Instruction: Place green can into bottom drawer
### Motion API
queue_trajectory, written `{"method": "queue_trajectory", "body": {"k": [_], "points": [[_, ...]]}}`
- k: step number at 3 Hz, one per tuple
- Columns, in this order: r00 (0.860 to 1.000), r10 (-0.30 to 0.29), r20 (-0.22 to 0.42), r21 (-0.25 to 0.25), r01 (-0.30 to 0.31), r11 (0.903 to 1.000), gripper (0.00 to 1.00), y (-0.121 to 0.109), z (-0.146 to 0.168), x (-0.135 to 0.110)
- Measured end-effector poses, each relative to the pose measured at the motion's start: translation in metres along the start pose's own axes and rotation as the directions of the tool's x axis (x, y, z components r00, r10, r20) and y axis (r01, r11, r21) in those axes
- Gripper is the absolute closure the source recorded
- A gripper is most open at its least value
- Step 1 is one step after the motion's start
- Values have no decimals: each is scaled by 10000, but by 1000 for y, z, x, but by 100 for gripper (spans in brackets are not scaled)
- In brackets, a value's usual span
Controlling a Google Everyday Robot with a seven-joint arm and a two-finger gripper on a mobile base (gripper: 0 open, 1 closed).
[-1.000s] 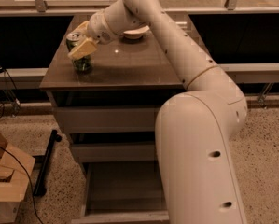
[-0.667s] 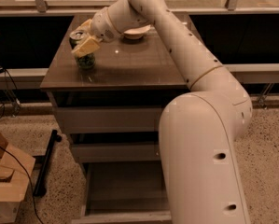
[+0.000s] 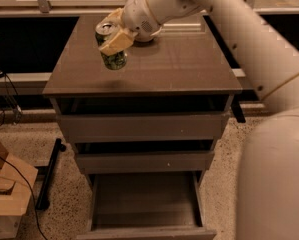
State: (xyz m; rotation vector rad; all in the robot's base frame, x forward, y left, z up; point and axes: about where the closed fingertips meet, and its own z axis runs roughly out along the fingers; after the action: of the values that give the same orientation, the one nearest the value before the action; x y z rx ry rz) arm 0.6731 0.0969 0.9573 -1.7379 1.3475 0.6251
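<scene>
Scene: a grey-brown three-drawer cabinet (image 3: 179,64), seen from the front and slightly above, with a white robot arm (image 3: 249,39) reaching in from the right.
Gripper: the gripper (image 3: 112,33) is over the left half of the cabinet top, about midway between the back-left and front-left corners and a little in from the left edge.
Gripper state: its two fingers are clamped on the green can; one pale yellow finger pad (image 3: 118,40) crosses the near side of the can and the other sits behind it.
Green can: the green can (image 3: 114,60) sits between the fingers and is tilted a little. Its silver top faces up and to the left, and its mottled green lower body hangs below the pads.
Can and surface: the can's base is lifted well clear of the cabinet top.
Bottom drawer: the bottom drawer (image 3: 144,199) is pulled out toward the viewer, below the front edge, with its flat floor bare. It is well apart from the can.
Upper drawers: the top drawer (image 3: 141,128) and middle drawer (image 3: 144,162) are each slightly out.
Floor: a cardboard box (image 3: 9,194) and a dark cable sit on the speckled floor by the front-left corner.
</scene>
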Motion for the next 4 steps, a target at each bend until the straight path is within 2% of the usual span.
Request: {"method": "queue_trajectory", "body": {"k": [1, 2, 3, 4], "points": [[9988, 32, -490, 178, -23, 9998, 100, 41, -42, 8], [9939, 452, -1007, 405, -413, 9983, 100, 82, -73, 27], [9793, 1597, -1240, 697, -1520, 9859, 100, 122, -85, 52], [9638, 2264, -1407, 1057, -2128, 9714, 100, 156, -74, 80]]}}
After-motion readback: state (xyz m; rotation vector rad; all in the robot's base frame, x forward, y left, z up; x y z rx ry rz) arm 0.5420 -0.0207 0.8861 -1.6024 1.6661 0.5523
